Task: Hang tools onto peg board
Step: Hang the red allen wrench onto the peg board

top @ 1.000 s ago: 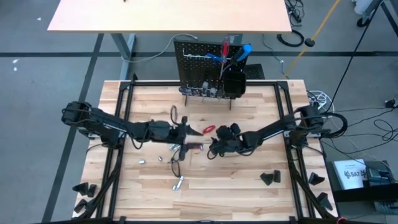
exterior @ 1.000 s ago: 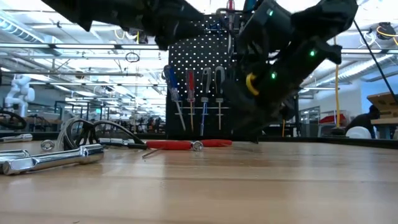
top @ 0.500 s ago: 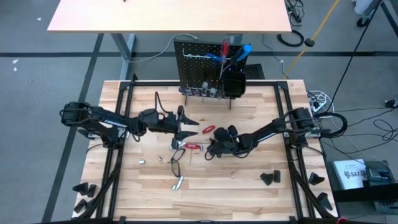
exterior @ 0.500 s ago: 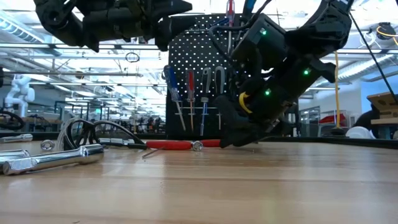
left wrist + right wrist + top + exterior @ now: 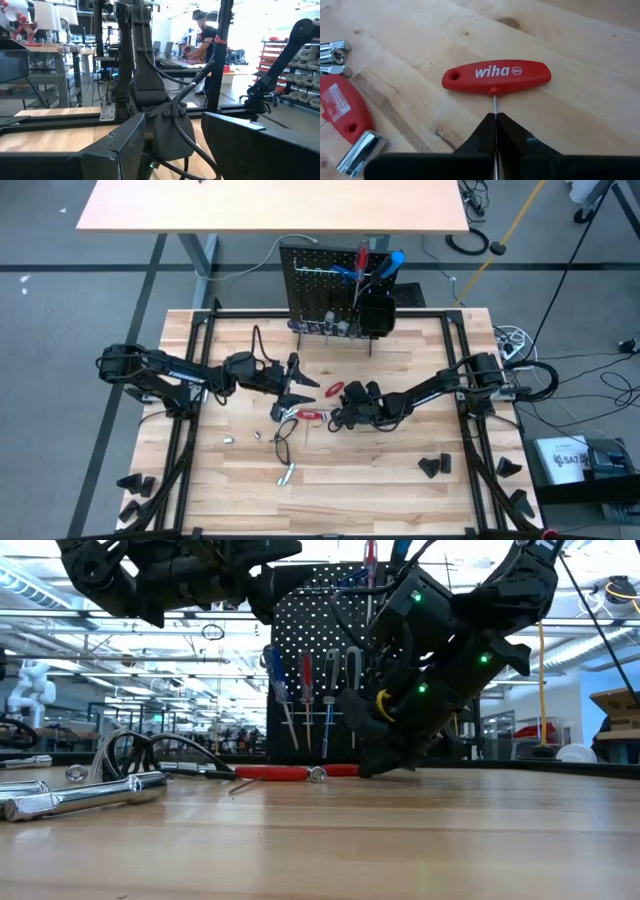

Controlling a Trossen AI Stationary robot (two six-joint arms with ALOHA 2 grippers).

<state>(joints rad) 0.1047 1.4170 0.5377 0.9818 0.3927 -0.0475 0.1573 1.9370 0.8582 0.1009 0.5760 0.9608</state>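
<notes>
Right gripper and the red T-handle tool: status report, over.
Right gripper shut on T-handle tool's thin shaft, low on the table. Left gripper open, raised, empty. Peg board not yet approached.

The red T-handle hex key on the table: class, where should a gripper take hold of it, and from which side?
Grip the thin steel shaft just below the red T-handle hex key, coming from above. It lies flat on the table, its shaft offering a narrow pinch. The right gripper is already closed on that shaft.
</notes>
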